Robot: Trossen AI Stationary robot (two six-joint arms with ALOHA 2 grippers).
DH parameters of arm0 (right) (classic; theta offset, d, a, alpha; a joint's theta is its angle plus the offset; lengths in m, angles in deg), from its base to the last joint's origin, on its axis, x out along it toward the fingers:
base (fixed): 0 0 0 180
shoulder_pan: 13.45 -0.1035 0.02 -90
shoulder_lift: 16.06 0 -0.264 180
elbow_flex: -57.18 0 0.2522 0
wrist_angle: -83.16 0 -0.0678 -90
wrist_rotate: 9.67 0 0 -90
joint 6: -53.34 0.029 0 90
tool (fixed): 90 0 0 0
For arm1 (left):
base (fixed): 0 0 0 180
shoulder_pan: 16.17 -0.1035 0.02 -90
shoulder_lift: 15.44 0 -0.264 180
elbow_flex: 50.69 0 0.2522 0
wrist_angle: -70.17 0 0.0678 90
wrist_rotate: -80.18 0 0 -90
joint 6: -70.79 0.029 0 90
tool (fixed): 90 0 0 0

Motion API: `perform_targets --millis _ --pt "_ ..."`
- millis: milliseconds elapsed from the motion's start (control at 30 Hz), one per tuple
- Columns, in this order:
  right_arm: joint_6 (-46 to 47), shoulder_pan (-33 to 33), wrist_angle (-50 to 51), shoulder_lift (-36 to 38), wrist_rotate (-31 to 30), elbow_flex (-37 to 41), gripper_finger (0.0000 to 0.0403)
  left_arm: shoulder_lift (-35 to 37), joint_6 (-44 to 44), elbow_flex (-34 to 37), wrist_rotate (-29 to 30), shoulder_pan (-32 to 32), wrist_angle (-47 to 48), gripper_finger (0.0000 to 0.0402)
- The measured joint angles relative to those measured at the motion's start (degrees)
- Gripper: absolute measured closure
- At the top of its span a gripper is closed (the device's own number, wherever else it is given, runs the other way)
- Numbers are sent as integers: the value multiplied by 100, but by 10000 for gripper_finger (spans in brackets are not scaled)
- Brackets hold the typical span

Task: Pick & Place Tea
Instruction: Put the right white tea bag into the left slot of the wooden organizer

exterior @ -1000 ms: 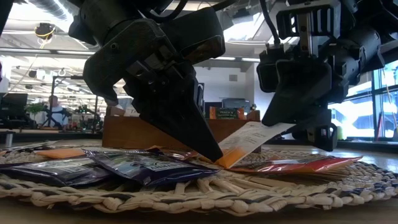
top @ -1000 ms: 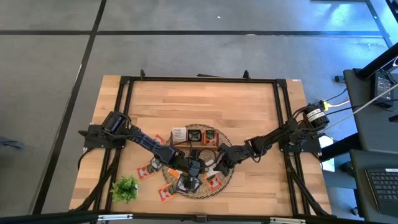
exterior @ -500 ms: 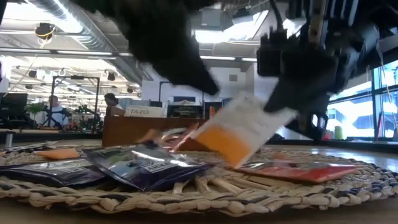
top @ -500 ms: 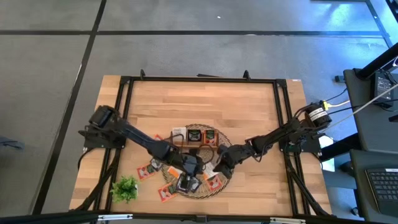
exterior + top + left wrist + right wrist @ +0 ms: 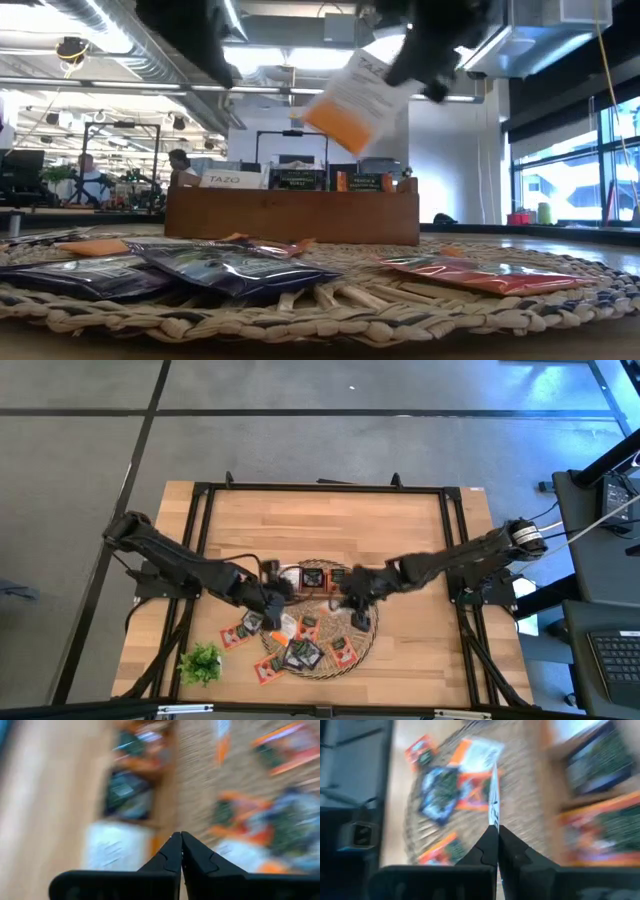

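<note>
Low view: right pincer (image 5: 405,62) lifts one white-and-orange tea sachet (image 5: 348,98) above the wooden tray (image 5: 292,214).

A white card reading "TAZO" (image 5: 221,180) stands in the tray's end compartment; the held sachet also bears "TAZO" print, while the labels in the other two compartments are too small to read. The tray shows three compartments. From above, the right pincer (image 5: 352,588) is clamped shut on the sachet's edge, its arm stretched across the surface toward the tray's near side. The left pincer (image 5: 272,596) is closed on nothing, its arm reaching in raised near the tray's other end. About nine or ten loose sachets lie on and beside the round wicker mat (image 5: 365,638) in front of the tray; one green sprig (image 5: 201,662) lies well apart from the tray.
</note>
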Motion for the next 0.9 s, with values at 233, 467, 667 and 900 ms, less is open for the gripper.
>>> perform_targets --millis 233,467,667,900 --pt "-1093 796 788 -367 144 -1205 398 325 -721 -1 351 11 1133 400" --pt "-1845 1183 1109 -1344 640 -2298 398 388 -1044 26 -12 112 1606 400" --pt "-2436 1251 1908 -2311 745 -3405 398 716 -1447 26 183 449 1837 400" --pt "-2891 1251 2427 -3102 682 -4416 398 1122 -1818 26 560 970 1960 400"
